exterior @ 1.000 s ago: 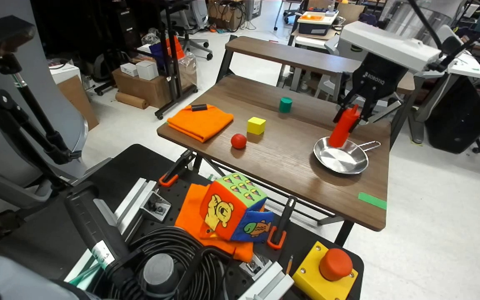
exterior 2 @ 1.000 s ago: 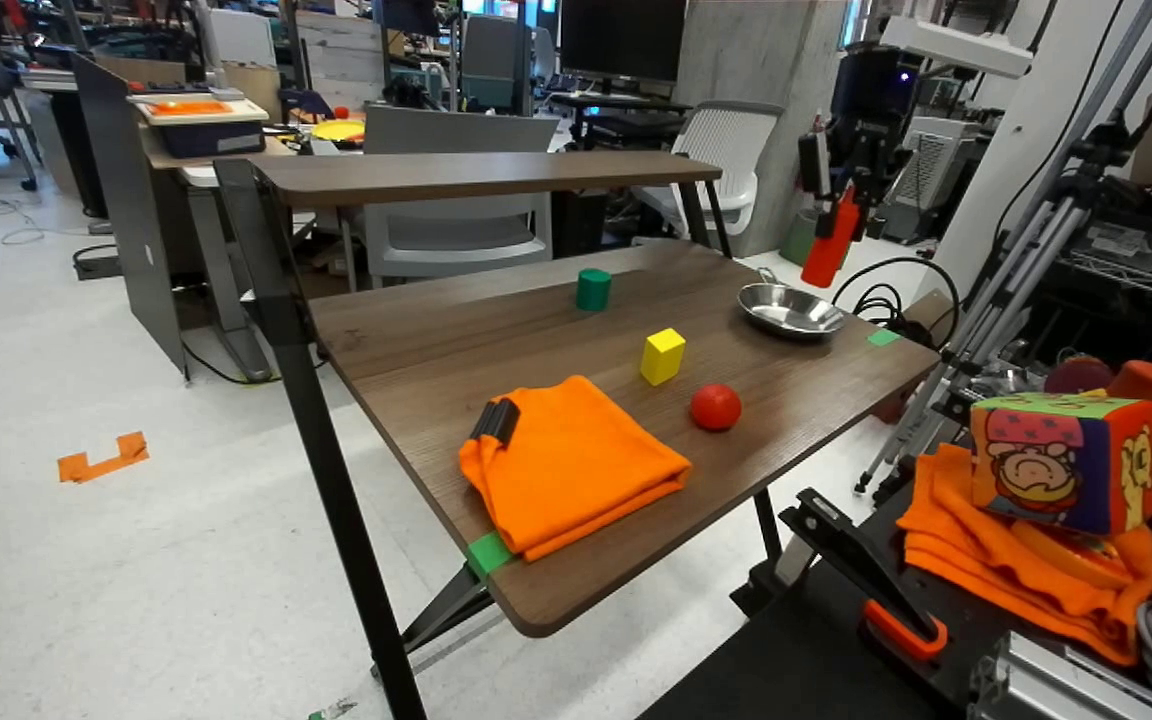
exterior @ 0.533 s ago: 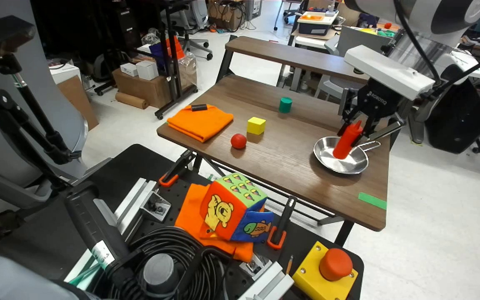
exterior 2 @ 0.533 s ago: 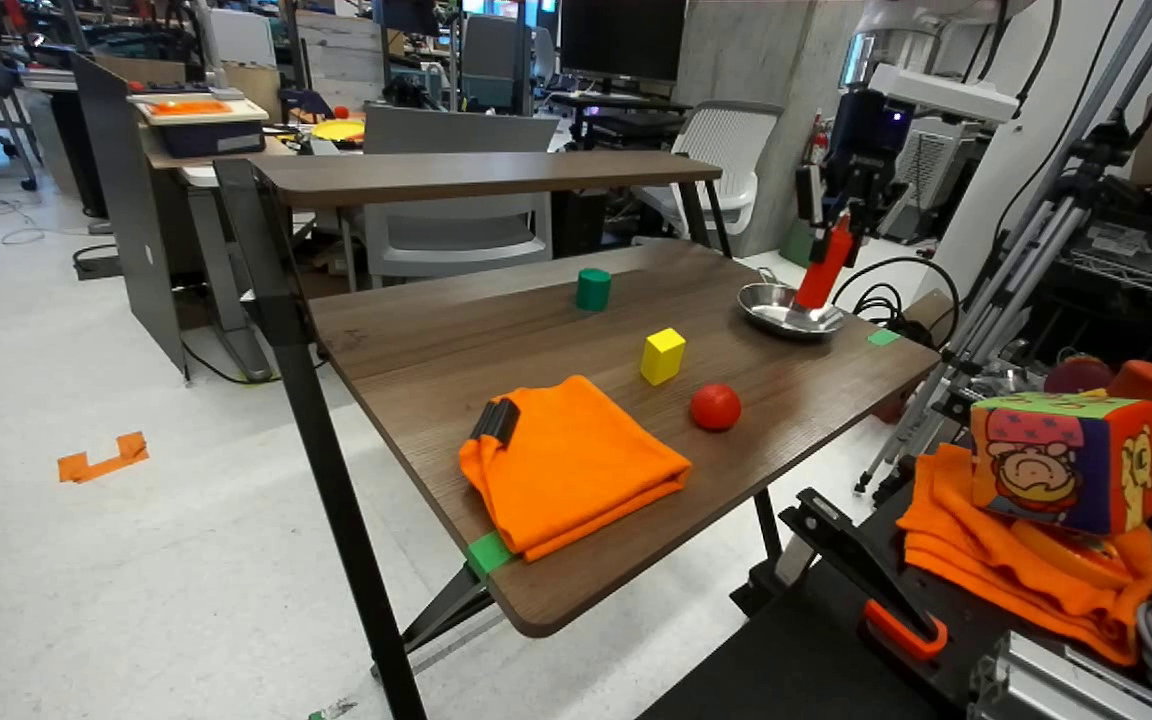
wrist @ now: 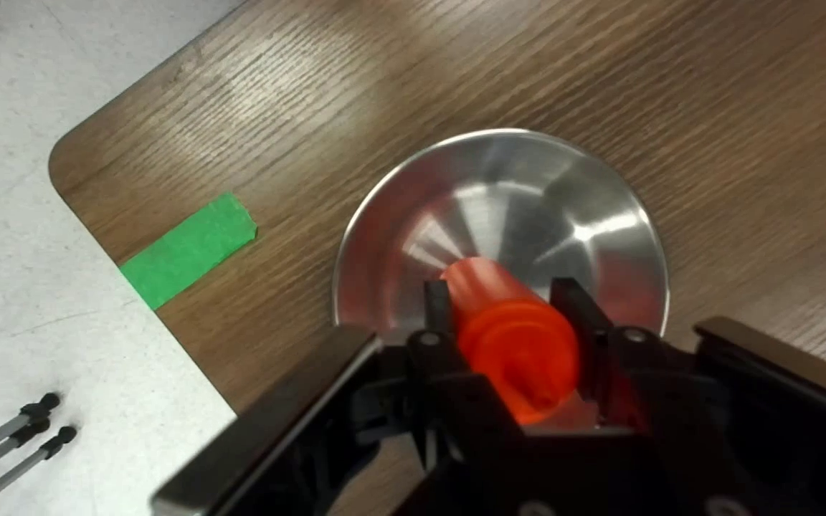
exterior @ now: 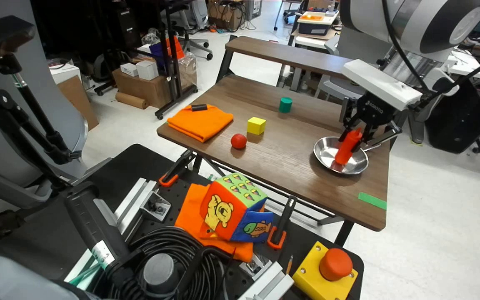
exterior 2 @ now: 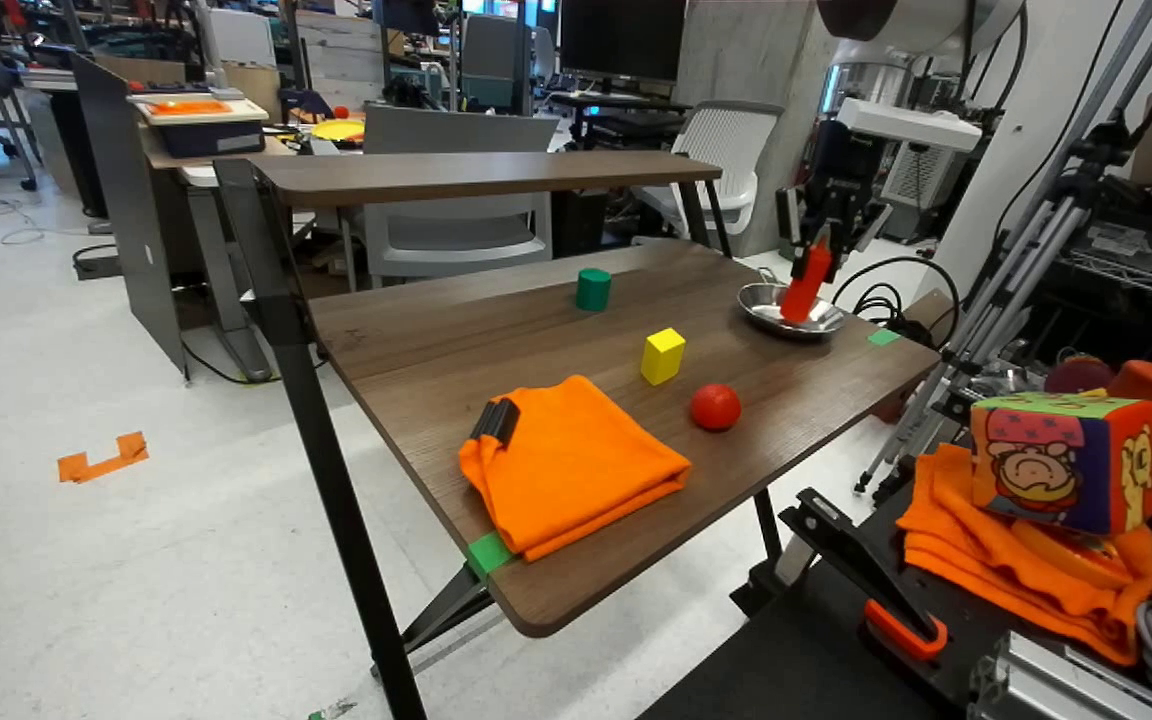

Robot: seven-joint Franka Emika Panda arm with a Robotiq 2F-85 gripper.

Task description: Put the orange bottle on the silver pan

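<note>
The orange bottle (exterior: 347, 146) is slim and red-orange with a narrow tip. It leans at a slant inside the outline of the silver pan (exterior: 327, 160) in both exterior views, with the bottle (exterior 2: 804, 285) low over the pan (exterior 2: 762, 306). Its base is at or just above the pan floor; I cannot tell if it touches. My gripper (exterior: 351, 140) is shut on the bottle's upper part. In the wrist view the fingers (wrist: 505, 304) lie on both sides of the bottle (wrist: 510, 337), over the round pan (wrist: 520, 168). The pan handle is partly hidden behind the gripper.
A red ball (exterior: 238, 141), a yellow block (exterior: 256, 125), a green cylinder (exterior: 285, 105) and a folded orange cloth (exterior: 200, 122) sit on the wooden table (exterior: 281, 150). A raised shelf (exterior: 290, 54) runs along its back. Green tape (wrist: 191, 251) marks a table corner near the pan.
My gripper has come down with the bottle from above the pan's far side to low over the pan's middle. The pan has not moved.
</note>
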